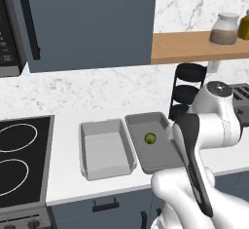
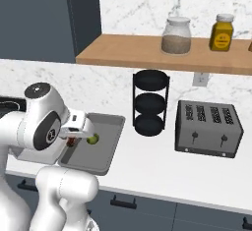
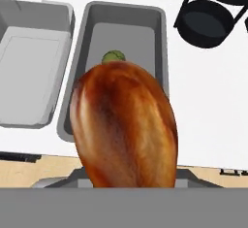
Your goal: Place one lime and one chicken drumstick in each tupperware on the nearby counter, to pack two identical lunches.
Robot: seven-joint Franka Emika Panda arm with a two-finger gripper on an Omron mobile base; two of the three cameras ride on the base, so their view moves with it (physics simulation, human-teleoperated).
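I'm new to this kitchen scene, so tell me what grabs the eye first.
The glossy orange-brown chicken drumstick looms in the hand view, gripped by the hand above the right tupperware. A small green lime already lies in that container, while the left tupperware beside it on the white counter holds nothing.

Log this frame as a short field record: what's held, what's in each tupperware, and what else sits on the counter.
gripper: shut on the chicken drumstick, above the near end of the right tupperware
right tupperware: holds one lime
left tupperware: nothing inside
counter: also carries the black three-tier rack and the toaster
stage: drumstick carried, not yet released
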